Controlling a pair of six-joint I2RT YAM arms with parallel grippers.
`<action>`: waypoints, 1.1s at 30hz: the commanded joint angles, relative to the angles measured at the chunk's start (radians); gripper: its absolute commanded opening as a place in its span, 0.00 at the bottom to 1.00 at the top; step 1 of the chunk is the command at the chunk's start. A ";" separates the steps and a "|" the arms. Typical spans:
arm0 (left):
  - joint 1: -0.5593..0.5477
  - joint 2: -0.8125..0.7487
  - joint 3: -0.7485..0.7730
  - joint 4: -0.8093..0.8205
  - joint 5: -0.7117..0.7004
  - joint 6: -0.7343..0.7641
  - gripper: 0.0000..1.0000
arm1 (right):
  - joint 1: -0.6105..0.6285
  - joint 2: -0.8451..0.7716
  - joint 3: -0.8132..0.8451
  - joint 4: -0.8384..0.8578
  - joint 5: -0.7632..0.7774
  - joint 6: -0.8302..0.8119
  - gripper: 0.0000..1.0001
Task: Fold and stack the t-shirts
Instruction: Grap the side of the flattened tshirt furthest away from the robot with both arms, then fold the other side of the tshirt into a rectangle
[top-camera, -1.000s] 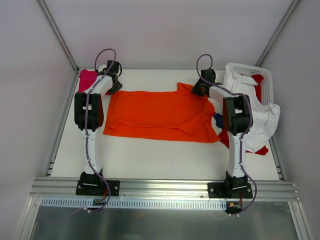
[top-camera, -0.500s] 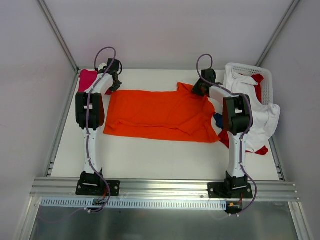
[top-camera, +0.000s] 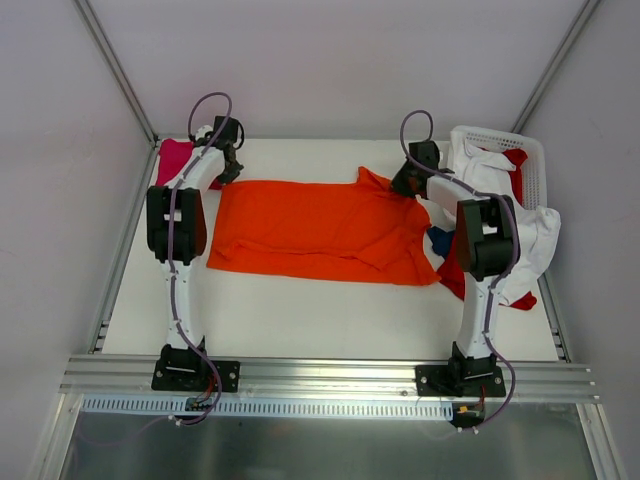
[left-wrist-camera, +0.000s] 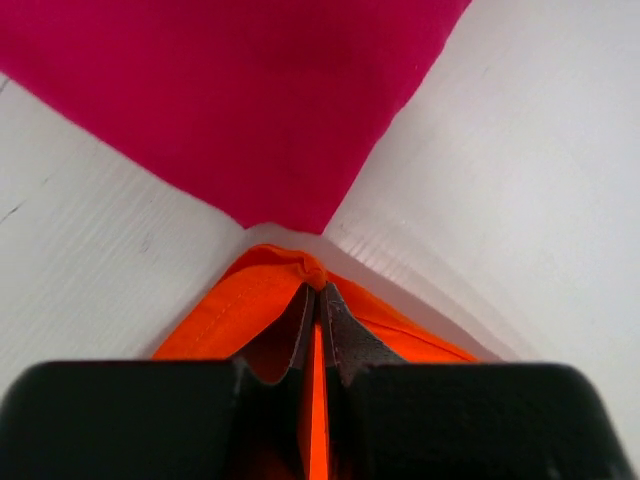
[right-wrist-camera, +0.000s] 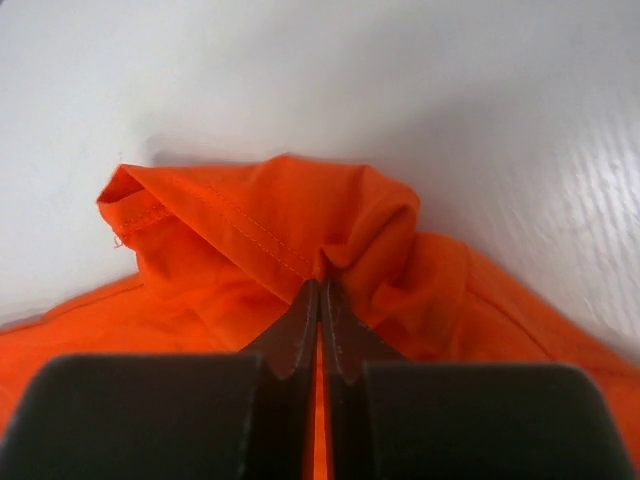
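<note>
I'm clamping the left gripper (left-wrist-camera: 317, 292) and right gripper (right-wrist-camera: 320, 286) on thin pinches of the orange t-shirt (top-camera: 310, 228) (its upper edge in the top view); uneven lifting is risking a slip.

The widest bare stretch of the tabletop (top-camera: 300, 310) runs along its near edge, from the arm bases up to the orange t-shirt (top-camera: 310, 228), which covers the middle. A narrower bare strip follows the far edge between the left gripper (top-camera: 232, 165) and the right gripper (top-camera: 405, 182), each pinching a far corner of that shirt. The magenta t-shirt (top-camera: 172, 160) fills the far left corner. The white slotted basket (top-camera: 500, 137) blocks the far right corner, with a white t-shirt (top-camera: 535, 240) and a red t-shirt (top-camera: 450, 275) spilling along the right edge.
</note>
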 joint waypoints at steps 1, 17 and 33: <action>-0.012 -0.156 -0.042 -0.018 -0.041 0.017 0.00 | -0.001 -0.147 -0.038 -0.009 0.023 -0.006 0.01; -0.042 -0.464 -0.310 -0.015 -0.081 0.008 0.00 | 0.048 -0.485 -0.235 -0.055 0.103 -0.044 0.01; -0.036 -0.599 -0.545 -0.005 -0.117 -0.003 0.00 | 0.079 -0.814 -0.515 -0.116 0.184 -0.061 0.00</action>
